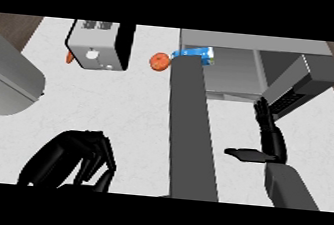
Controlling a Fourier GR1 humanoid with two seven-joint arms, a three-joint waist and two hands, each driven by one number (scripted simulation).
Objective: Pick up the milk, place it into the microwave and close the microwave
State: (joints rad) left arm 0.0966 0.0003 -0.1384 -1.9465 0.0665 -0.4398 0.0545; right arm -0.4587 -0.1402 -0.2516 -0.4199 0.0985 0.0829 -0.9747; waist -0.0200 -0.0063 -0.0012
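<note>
Right robot hand (266, 127) open, fingers straight, seemingly touching microwave (236, 73), milk (197, 54) inside, left robot hand's fingers curled.

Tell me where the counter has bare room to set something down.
Bare counter lies between the toaster, the left hand and the open microwave door. A smaller patch sits beyond the right hand. It is crowded near the milk and orange fruit.

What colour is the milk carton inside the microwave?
Blue with white, seen in the head view: milk carton behind the open microwave door.

Blue milk carton (198, 54) — inside open microwave (236, 73).
</note>
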